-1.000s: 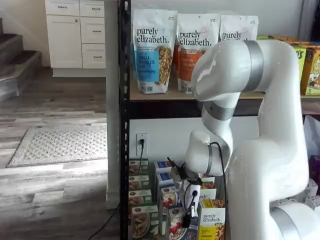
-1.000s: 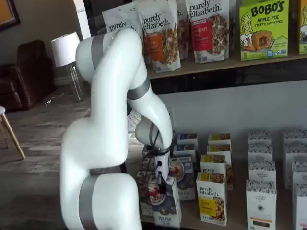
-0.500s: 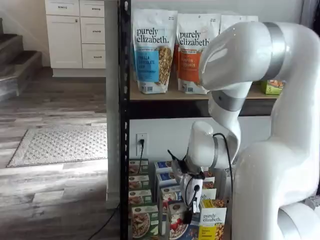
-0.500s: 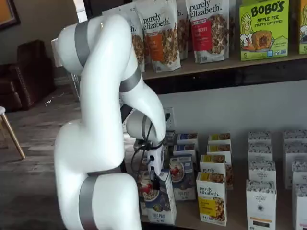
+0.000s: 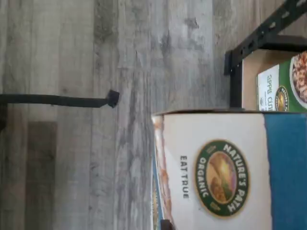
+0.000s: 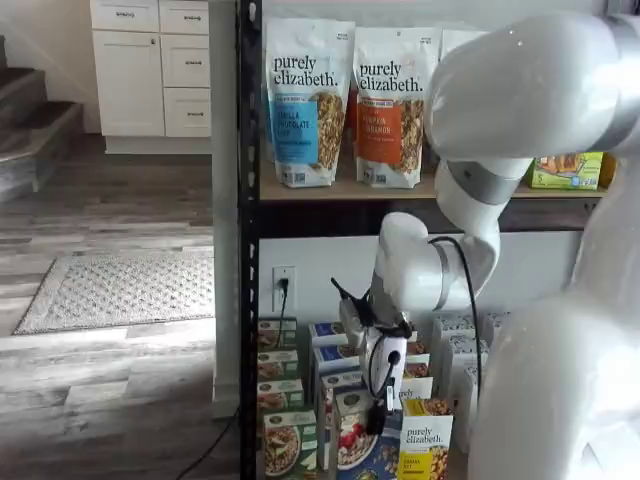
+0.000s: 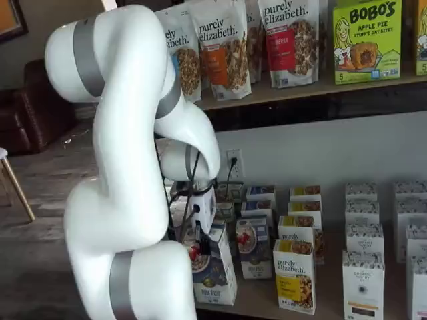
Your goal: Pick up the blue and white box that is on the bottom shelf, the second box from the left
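My gripper [image 7: 200, 245] is shut on the blue and white box [image 7: 215, 275], its black fingers clamped at the box's top. The box tilts a little and stands out in front of its row at the left end of the bottom shelf [image 7: 330, 288]. In a shelf view the gripper [image 6: 378, 412] hangs over the same box [image 6: 355, 442], between the green-and-white and yellow-and-white rows. The wrist view shows the box [image 5: 225, 172] close up, a white panel with a round logo beside blue; no fingers show there.
A green-and-white box [image 5: 283, 86] stands beside the held box by the black rack post [image 6: 247, 300]. Yellow-and-white boxes [image 7: 295, 275] and white boxes [image 7: 363, 283] fill rows to the right. Tall granola pouches [image 6: 305, 100] stand on the tier above. A black cable [image 5: 57, 100] lies on the wood floor.
The arm has drawn back from the shelf with the box in its fingers. The box has come forward out of its row and the upper arm has swung outward.
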You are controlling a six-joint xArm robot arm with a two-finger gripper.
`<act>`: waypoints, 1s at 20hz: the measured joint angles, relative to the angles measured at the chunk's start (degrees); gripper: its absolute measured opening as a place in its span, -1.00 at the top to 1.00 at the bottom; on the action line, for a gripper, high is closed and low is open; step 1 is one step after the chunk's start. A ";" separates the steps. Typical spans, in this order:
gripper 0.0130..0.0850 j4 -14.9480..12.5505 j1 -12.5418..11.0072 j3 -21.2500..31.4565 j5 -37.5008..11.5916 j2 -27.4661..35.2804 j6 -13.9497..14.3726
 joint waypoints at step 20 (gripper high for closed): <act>0.11 -7.91 -0.05 2.63 18.73 -18.50 7.12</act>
